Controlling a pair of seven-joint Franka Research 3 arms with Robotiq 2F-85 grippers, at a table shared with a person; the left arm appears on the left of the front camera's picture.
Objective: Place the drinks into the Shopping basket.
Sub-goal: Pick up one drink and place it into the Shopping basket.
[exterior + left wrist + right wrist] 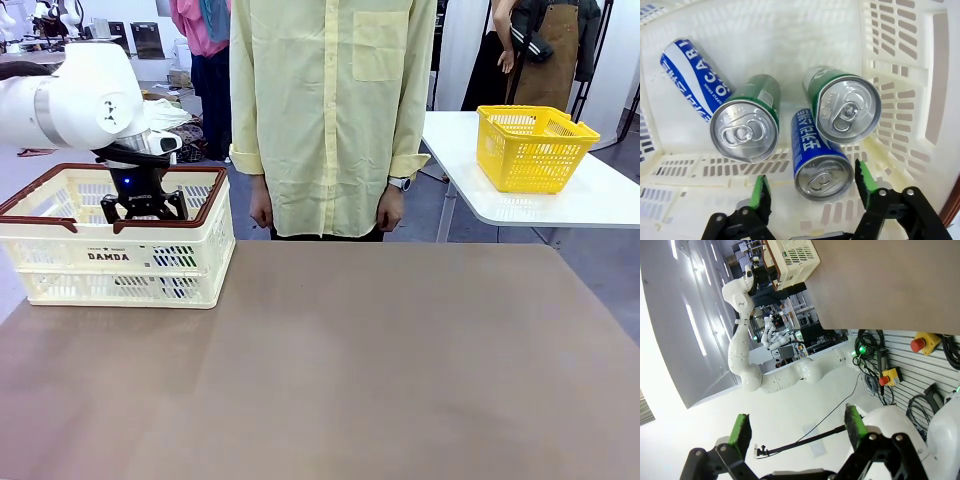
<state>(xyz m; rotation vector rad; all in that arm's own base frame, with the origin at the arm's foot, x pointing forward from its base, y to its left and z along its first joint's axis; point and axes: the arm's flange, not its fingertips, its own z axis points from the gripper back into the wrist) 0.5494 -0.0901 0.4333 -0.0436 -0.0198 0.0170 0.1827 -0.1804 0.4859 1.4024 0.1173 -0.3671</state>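
Cans down in the basket, left gripper let go

Release is the step in hand. The left gripper (812, 192) hangs inside the Shopping basket (60, 262), which stands at the left end of the desk (380, 370). Its green pads stand apart and grasp nothing; a blue can (819, 160) lies on the basket floor just above the gap between them, apparently the one being set down.

Four drinks lie in the basket in the left wrist view: that blue can, a second blue can (690, 80) towards a far corner, and two green cans (747, 122) (842, 105), the second resting against the basket wall and the near blue can.

The right gripper (797, 432) is released too, pads wide and empty, pointed away from the desk.

No can stands on the bare desk in the front view, so the task looks close to finished. The next move calls for a straight lift of the left arm, clearing the brown rim (215, 200) without nudging the cans.
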